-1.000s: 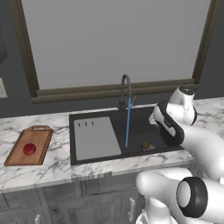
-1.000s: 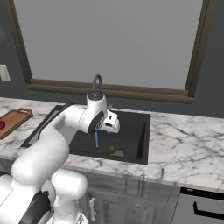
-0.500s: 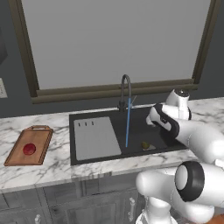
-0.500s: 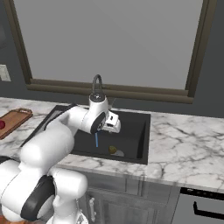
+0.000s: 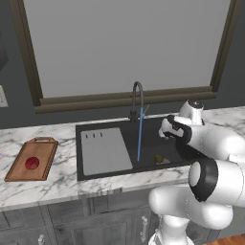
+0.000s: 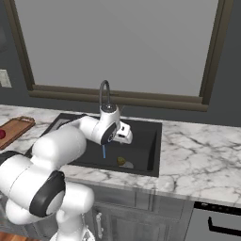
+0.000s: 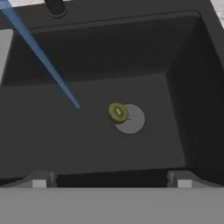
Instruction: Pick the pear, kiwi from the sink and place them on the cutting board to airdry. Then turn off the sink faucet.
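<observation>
In the left base view, the arm is swinging in over the sink (image 5: 115, 130); a second ago the gripper (image 5: 166, 128) hung further toward 3 o'clock. The pear (image 5: 32, 162) is already lying on the cutting board (image 5: 21, 171) at 9 o'clock, so I judge the kiwi (image 5: 158, 158) the next pick. The sink faucet (image 5: 137, 99) is running a blue stream onto the basin floor.

In the right base view, the gripper (image 6: 125, 133) is hovering above the basin, with the kiwi (image 6: 121, 161) toward 6 o'clock of it, well below. White marble counter (image 6: 197, 155) is running along a dark wall under a wide window (image 6: 117, 44).

In the hand view, the finger tips (image 7: 38, 180) are standing spread at their widest, gripping nothing. The kiwi (image 7: 117, 112) is resting at the grey drain (image 7: 133, 120), touching its 9 o'clock edge, apart from the stream.
</observation>
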Tool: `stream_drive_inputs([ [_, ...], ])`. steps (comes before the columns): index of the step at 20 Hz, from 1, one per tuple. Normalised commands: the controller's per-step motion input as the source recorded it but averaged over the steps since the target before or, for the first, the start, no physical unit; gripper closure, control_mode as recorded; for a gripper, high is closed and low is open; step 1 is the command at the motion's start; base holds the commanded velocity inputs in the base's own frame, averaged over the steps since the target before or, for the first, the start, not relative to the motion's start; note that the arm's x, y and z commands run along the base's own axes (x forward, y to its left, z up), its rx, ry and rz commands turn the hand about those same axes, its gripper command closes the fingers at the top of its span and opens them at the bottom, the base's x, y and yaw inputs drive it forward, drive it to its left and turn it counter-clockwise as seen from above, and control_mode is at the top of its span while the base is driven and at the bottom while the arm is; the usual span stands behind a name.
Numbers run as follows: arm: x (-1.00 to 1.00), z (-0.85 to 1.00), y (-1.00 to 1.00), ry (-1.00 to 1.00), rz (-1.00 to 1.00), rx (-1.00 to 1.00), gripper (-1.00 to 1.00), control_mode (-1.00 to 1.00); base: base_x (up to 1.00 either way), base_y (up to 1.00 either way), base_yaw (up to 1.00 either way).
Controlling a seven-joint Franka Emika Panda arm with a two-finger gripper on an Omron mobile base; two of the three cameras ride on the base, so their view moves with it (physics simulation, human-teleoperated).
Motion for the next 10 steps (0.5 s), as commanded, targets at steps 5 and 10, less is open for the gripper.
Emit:
stream_drive_inputs([
  [5,0.17,-0.19,-0.03,0.00,0.00,0.00,-1.00,-1.00,0.00,0.00,0.00],
  [10,0.20,-0.22,0.00,0.00,0.00,0.00,-1.00,-1.00,0.00,0.00,0.00],
])
